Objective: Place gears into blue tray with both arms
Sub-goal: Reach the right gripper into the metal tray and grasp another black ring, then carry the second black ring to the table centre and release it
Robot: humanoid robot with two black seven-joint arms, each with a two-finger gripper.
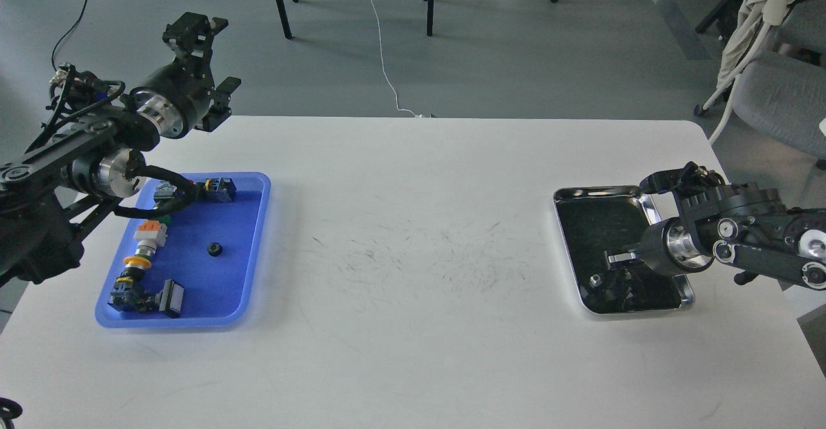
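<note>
The blue tray [255,248] lies at the table's left with one small black gear [213,249] on its floor. My left gripper [211,61] hangs raised past the tray's far end, over the table's back edge, open and empty. My right gripper [617,269] reaches low into the silver tray [568,193] on the right. One pale finger [619,258] shows there; the rest blends into the tray's dark bottom, so its state is unclear. A small round piece [595,280], possibly a gear, lies just left of that gripper.
Several colourful push-button switches [147,248] lie along the blue tray's left side and far end. My left arm's cable [168,203] hangs over that tray's far part. A grey chair [781,93] stands beyond the table's right corner.
</note>
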